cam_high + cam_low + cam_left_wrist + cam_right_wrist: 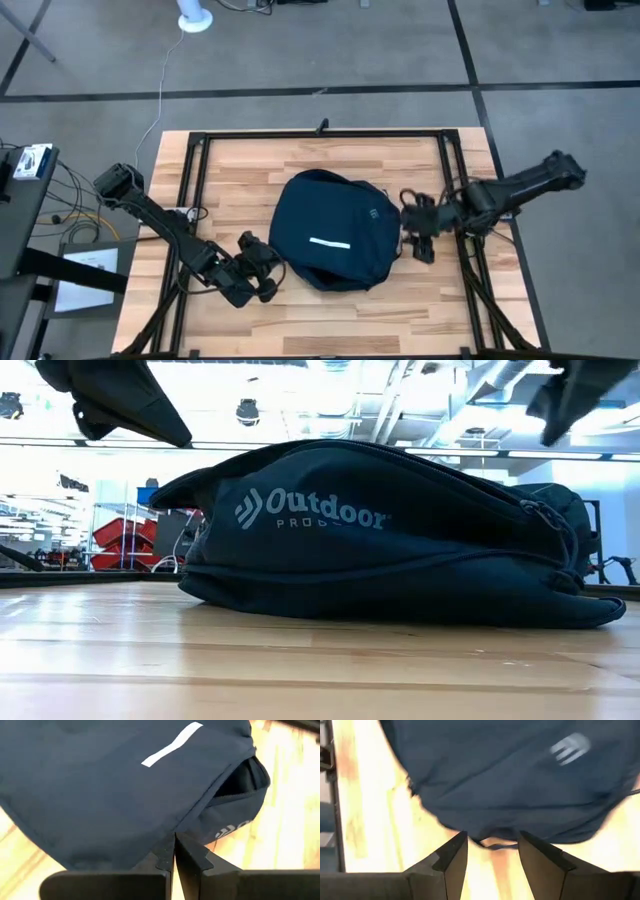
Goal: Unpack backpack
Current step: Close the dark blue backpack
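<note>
The dark navy backpack (330, 230) lies flat on its back in the middle of the wooden table, its white stripe (330, 243) facing up. A zipper seam gapes dark on its side (245, 780). My left gripper (272, 272) is shut at the backpack's near-left edge. In the low view the left gripper (185, 440) hangs above the bag with a gap between them. My right gripper (410, 232) stands open just off the backpack's right side, above the table, and the right wrist view (492, 845) shows nothing between its fingers.
Black metal frame rails (190, 190) run along the table's left, right and far sides, under both arms. Bare wood (330, 325) lies in front of the backpack. A side stand with papers and cables (30, 170) is off the table's left edge.
</note>
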### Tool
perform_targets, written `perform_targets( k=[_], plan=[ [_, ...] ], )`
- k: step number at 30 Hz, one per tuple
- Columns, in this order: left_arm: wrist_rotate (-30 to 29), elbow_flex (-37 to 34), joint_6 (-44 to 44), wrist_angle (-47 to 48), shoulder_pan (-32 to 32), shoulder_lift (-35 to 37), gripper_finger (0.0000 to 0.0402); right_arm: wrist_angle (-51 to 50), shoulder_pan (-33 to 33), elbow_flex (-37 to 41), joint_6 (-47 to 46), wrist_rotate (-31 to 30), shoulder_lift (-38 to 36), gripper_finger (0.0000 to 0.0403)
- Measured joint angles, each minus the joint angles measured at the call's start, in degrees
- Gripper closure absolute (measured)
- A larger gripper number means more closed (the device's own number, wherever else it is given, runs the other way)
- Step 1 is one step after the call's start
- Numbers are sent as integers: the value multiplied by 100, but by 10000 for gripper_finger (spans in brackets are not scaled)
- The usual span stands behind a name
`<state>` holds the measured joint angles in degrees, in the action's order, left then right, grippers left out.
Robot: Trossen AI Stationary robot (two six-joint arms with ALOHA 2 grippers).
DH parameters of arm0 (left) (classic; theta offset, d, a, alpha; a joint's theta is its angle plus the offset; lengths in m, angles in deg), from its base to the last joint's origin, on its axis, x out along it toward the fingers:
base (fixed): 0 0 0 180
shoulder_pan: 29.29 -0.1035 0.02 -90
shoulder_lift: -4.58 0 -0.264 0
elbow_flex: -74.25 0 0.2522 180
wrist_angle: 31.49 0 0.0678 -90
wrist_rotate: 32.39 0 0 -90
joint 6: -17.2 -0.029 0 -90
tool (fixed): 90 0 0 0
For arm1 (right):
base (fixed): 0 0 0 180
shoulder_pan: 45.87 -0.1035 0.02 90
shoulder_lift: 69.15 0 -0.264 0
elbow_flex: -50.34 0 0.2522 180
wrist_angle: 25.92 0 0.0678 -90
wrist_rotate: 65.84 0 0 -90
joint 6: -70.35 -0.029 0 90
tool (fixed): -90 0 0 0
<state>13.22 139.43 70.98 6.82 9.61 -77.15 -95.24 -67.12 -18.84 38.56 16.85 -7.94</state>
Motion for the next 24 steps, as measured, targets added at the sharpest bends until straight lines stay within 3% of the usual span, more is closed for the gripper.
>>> perform_targets(
  k=[3,6,11,17,24],
  plan=[
    [60,0,-432,-13,10,0,402,423,-426,251,-498,-89,0,239],
    [-1,0,-846,-9,-94,0,402,1000,-832,415,-1034,-635,0,239],
    [135,0,-1378,21,-678,0,402,2447,-1264,751,-1007,-2157,-2,240],
    [-444,0,-3373,-794,-1097,0,388,4217,-1060,1092,-229,-4031,0,240],
    [-584,-1,-3793,-685,-1221,25,382,4806,-663,1185,-565,-4253,118,240]
  ],
)
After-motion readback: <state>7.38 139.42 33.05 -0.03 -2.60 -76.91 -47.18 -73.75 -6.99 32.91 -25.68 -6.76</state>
